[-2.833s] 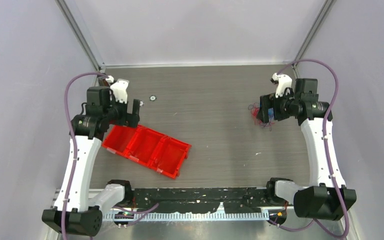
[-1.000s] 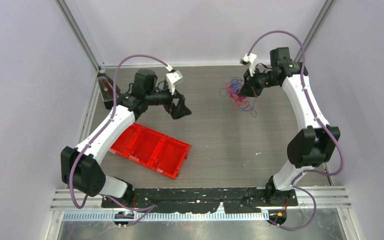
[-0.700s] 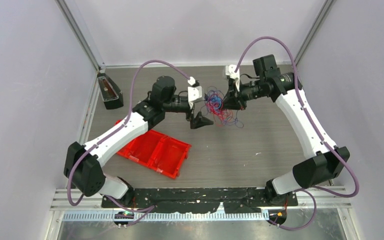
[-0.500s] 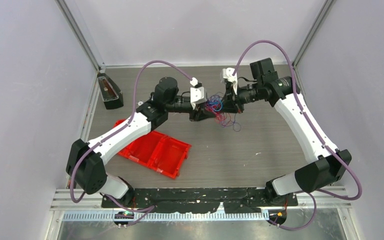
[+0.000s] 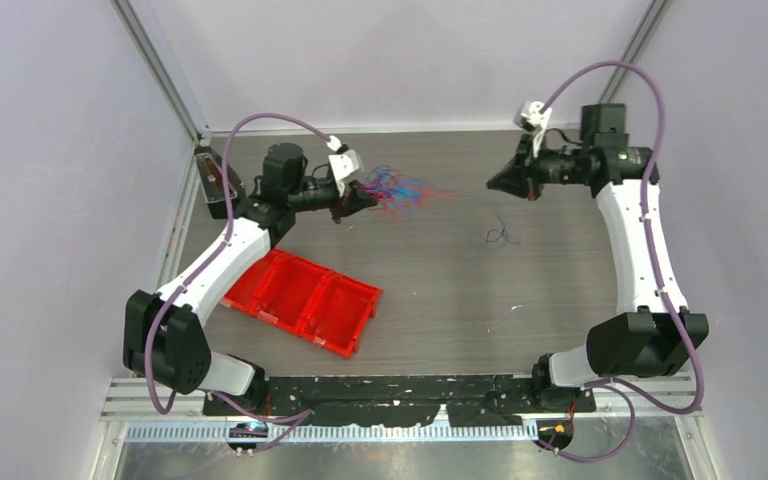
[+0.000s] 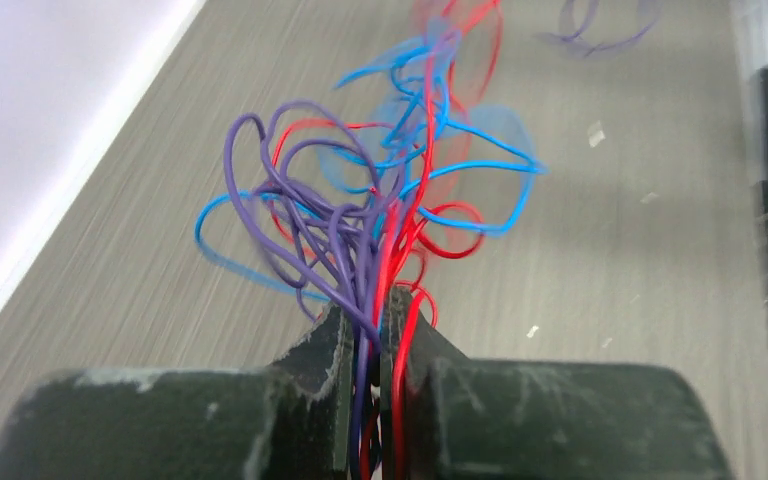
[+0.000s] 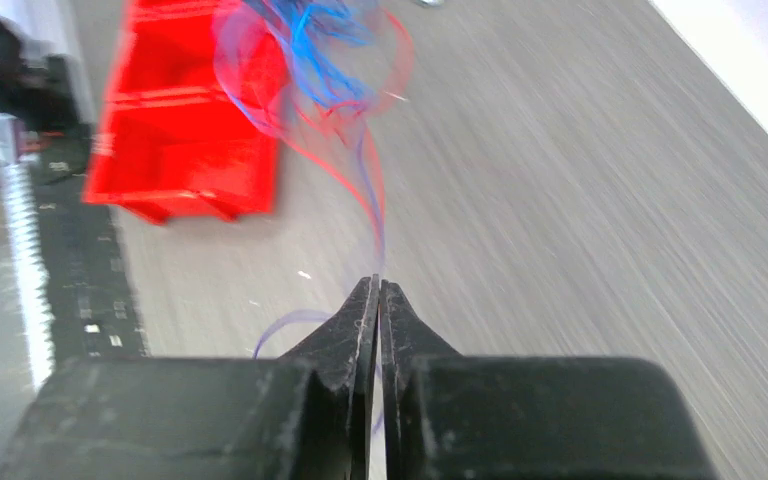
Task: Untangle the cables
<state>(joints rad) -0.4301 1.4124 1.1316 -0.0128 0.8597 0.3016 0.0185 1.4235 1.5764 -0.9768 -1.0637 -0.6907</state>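
Red, blue and purple cables (image 5: 395,189), one tangle, are sitting clamped in the left gripper (image 6: 368,312) beyond the bin (image 5: 310,305); one purple loop (image 5: 495,237) is swinging in the air right of the bin; the right gripper (image 7: 376,288) is pressing its jaws together.

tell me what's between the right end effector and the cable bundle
One thin strand linking the right end effector to the cable bundle, clear in the right wrist view; below it, bare table.
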